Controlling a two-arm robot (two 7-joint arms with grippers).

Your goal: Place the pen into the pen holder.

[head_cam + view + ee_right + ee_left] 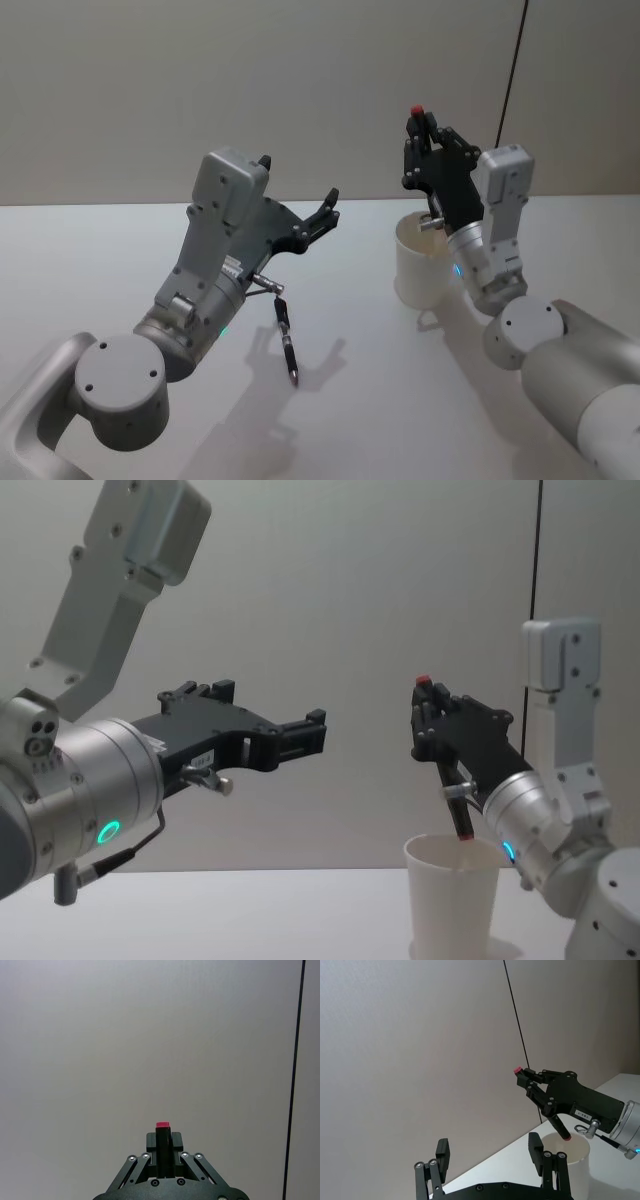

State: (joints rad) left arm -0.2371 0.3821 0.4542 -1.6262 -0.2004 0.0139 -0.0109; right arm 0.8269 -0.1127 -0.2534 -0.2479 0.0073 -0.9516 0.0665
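Note:
My right gripper [423, 132] is shut on a black pen [456, 792] with a red end [417, 111], holding it nearly upright. The pen's lower tip hangs just over the mouth of the pen holder [451, 900], a white paper cup [418, 270] on the table's right side. From the left wrist view the pen [561, 1129] slants down towards the cup [576, 1156], with the right gripper [526, 1078] clamped near its top. The red end pokes up between the fingers [161, 1132]. My left gripper [327, 212] is open and holds nothing, hovering left of the cup [316, 732].
A second dark pen [288, 342] lies on the white table [110, 260] below my left arm. A thin black cord [512, 70] runs down the bare wall behind the cup. Open tabletop lies between the two arms.

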